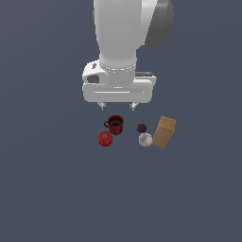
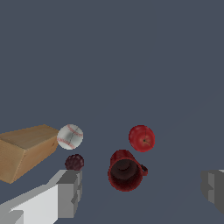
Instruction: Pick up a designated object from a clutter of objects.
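The small dark maroon lump (image 1: 142, 127) lies between the red mug (image 1: 115, 125) and the tan box (image 1: 164, 131), just behind the white ball (image 1: 145, 139). The red apple-like ball (image 1: 105, 138) sits in front of the mug. My gripper (image 1: 117, 106) hangs open and empty above the mug, a little to the exterior view's left of the lump. In the wrist view the lump (image 2: 74, 162) lies close to one finger (image 2: 69, 192), next to the white ball (image 2: 70, 136), with the mug (image 2: 125, 170) between the fingers, the apple (image 2: 141, 138) beyond it and the box (image 2: 24, 151) beside the ball.
The objects lie close together on a plain dark grey surface (image 1: 56, 189). The lump nearly touches the white ball and sits near the box's edge.
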